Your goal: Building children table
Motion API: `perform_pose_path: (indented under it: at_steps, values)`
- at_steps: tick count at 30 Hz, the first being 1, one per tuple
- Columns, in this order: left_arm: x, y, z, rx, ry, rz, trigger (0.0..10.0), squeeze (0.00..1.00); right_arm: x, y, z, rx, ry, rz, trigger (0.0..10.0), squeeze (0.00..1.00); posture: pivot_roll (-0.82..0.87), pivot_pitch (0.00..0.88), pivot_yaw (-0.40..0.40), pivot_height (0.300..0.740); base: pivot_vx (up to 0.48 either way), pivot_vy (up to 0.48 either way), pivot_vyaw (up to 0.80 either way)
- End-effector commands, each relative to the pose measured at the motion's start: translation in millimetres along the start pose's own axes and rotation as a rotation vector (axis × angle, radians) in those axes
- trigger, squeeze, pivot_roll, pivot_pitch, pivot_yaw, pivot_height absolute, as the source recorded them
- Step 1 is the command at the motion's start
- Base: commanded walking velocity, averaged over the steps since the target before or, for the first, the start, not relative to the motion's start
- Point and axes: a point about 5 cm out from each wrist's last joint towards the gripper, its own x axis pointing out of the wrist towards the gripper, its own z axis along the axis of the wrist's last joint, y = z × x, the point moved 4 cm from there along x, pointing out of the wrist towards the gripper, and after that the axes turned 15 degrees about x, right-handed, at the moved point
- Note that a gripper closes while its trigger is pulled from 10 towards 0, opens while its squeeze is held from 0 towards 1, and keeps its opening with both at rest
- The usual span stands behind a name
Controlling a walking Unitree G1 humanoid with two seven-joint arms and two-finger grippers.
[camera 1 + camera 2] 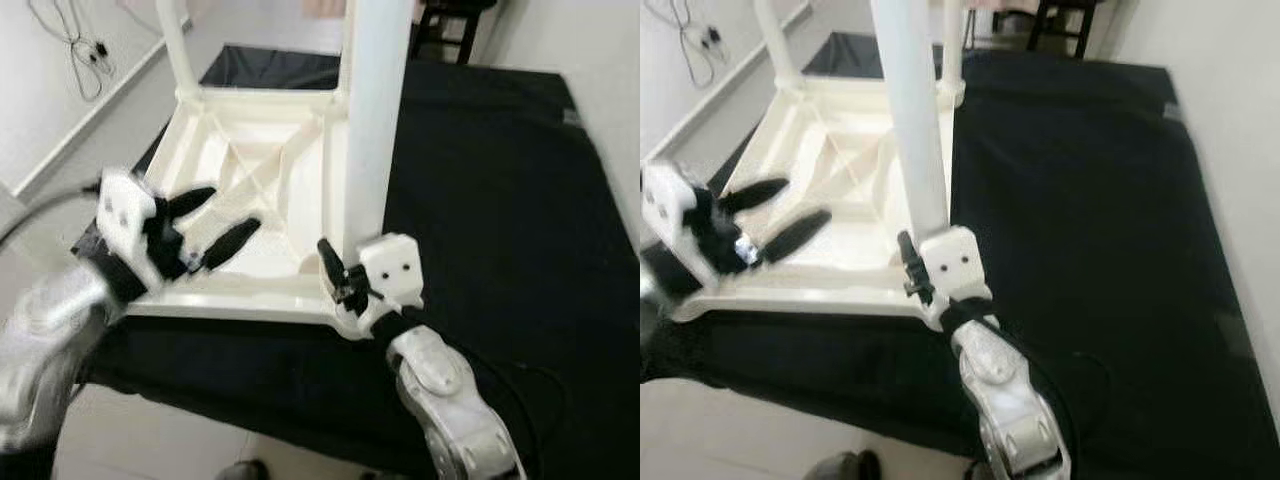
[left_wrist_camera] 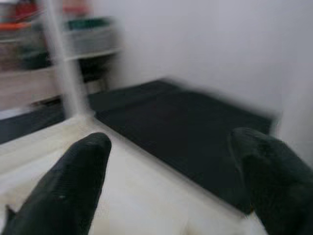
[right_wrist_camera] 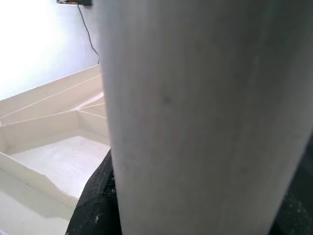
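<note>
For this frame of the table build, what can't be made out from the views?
- Right gripper: the near table leg hides its far finger, so its grip is unclear; the right wrist view sits too close to the leg.
- Leg tops: cut off by the upper edge in both eye views.
- Left gripper: motion-blurred over the upturned tabletop; fingers apart.
- Shelf contents in the left wrist view: blurred.

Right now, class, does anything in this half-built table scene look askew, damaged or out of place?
Nothing stands out. The white tabletop lies upside down on the black cloth, as assembly needs. The right gripper is at the base of the near leg, which stands upright; the open left gripper hovers above the underside.
</note>
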Motion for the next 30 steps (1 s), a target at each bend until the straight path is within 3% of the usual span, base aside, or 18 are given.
perform_pose_path:
  at_steps: [1,3,4,5,6,8,11,12,17,18,24,25,30]
  values:
    - [3.2,-3.6,4.8,-0.062,-0.035,-0.078,10.0,1.0,-9.6,-33.0,-73.9,-0.027,0.311,-0.153,10.0,0.0,0.07,0.196,0.039,0.74,0.0,0.0,0.0]
    - [15.2,-3.5,19.8,-0.108,-0.102,-0.201,10.0,1.0,-7.5,-32.1,-75.4,-0.029,0.311,-0.151,10.0,0.0,0.07,0.191,0.04,0.74,0.0,0.0,0.0]
    - [15.2,-3.5,19.8,-0.108,-0.102,-0.201,10.0,1.0,-7.5,-32.1,-75.4,-0.029,0.311,-0.151,10.0,0.0,0.07,0.191,0.04,0.74,0.0,0.0,0.0]
    - [24.9,-2.6,33.0,-0.158,-0.152,-0.305,10.0,1.0,-5.8,-31.5,-76.3,-0.03,0.311,-0.154,10.0,0.0,0.07,0.189,0.043,0.74,0.0,0.0,0.0]
    - [24.9,-2.6,33.0,-0.158,-0.152,-0.305,10.0,1.0,-5.8,-31.5,-76.3,-0.03,0.311,-0.154,10.0,0.0,0.07,0.189,0.043,0.74,0.0,0.0,0.0]
    - [35.2,-4.1,45.6,-0.201,-0.194,-0.417,10.0,1.0,-4.7,-30.9,-77.3,-0.031,0.312,-0.155,10.0,0.0,0.07,0.186,0.049,0.74,0.0,0.0,0.0]
    - [38.4,-4.8,49.6,-0.216,-0.206,-0.457,10.0,1.0,-4.2,-30.7,-77.8,-0.032,0.313,-0.155,10.0,0.0,0.07,0.185,0.05,0.74,0.0,0.0,0.0]
    - [44.1,-7.4,57.6,-0.248,-0.221,-0.561,10.0,1.0,-3.3,-30.4,-78.6,-0.033,0.314,-0.154,10.0,0.0,0.06,0.183,0.057,0.74,0.0,0.0,0.0]
    - [46.3,-7.1,60.0,-0.258,-0.221,-0.598,10.0,1.0,-2.8,-30.2,-79.0,-0.033,0.314,-0.154,10.0,0.0,0.06,0.182,0.059,0.74,0.0,0.0,0.0]
    - [52.8,-6.2,60.7,-0.253,-0.201,-0.654,10.0,1.0,-2.1,-29.4,-79.9,-0.032,0.313,-0.153,10.0,0.0,0.06,0.18,0.065,0.74,0.0,0.0,0.0]
    - [62.7,-3.3,53.2,-0.209,-0.153,-0.648,10.0,1.0,-1.8,-27.8,-80.8,-0.031,0.311,-0.152,10.0,0.0,0.06,0.178,0.068,0.74,0.0,0.0,0.0]
    - [68.0,-4.2,50.1,-0.208,-0.144,-0.641,10.0,0.0,-1.6,-27.4,-80.8,-0.03,0.311,-0.151,10.0,0.0,0.06,0.177,0.067,0.74,0.0,0.0,0.0]
    - [85.6,-10.2,42.0,-0.212,-0.122,-0.639,9.9,0.0,-1.3,-26.4,-80.3,-0.03,0.306,-0.151,10.0,0.0,0.05,0.176,0.071,0.74,0.0,0.0,0.0]
